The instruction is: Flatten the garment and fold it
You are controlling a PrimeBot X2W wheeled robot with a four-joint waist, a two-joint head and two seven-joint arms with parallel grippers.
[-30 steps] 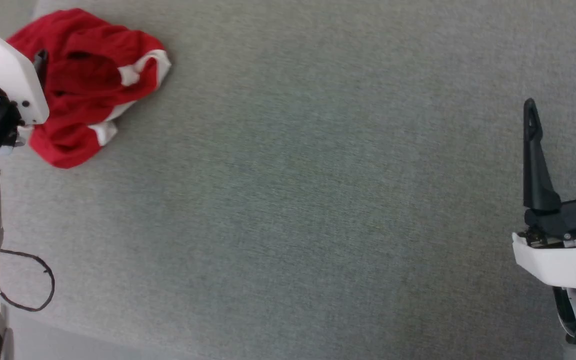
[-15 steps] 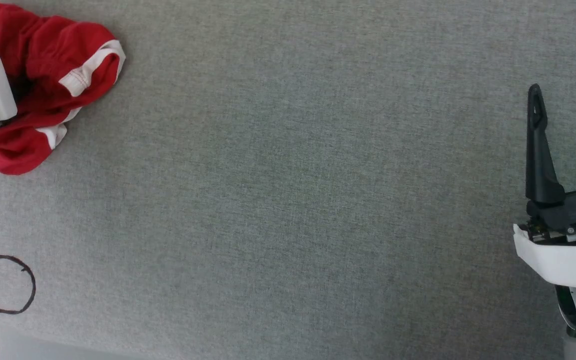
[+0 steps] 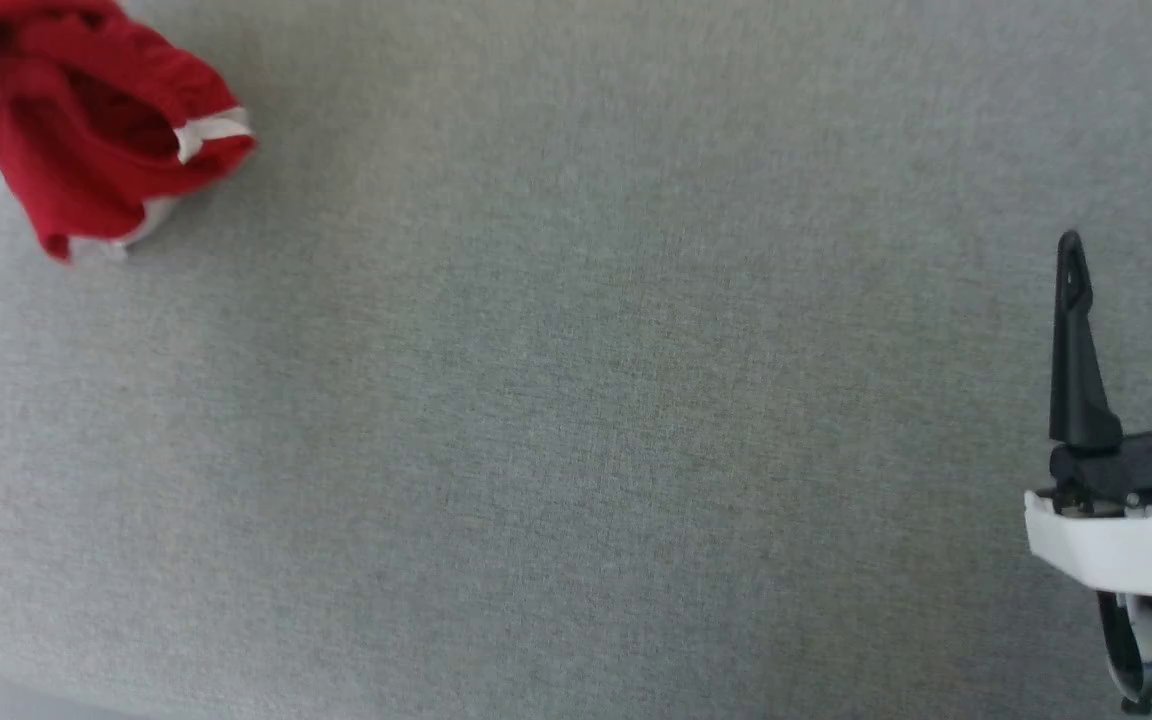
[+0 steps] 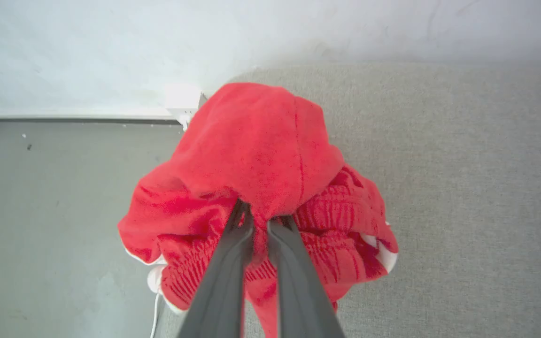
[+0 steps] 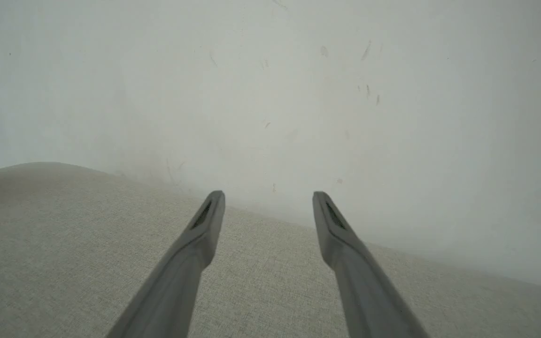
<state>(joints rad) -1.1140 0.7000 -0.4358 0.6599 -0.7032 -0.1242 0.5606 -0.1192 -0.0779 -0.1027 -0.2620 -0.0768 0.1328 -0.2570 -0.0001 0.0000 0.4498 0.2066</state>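
Left gripper (image 4: 256, 219) has its two dark fingers pinched together on a fold of the shorts (image 4: 251, 155), red cloth bulging up around the tips. The shorts are a crumpled bundle at the far left corner of the grey table (image 3: 576, 420), white trim peeking out at the lower edges; from the wrist, part of the bundle shows against the floor (image 4: 40, 211) past the table edge. Over on the right, the right gripper (image 3: 1131, 250) hangs above bare table, fingers spread wide apart, holding nothing, well away from the shorts.
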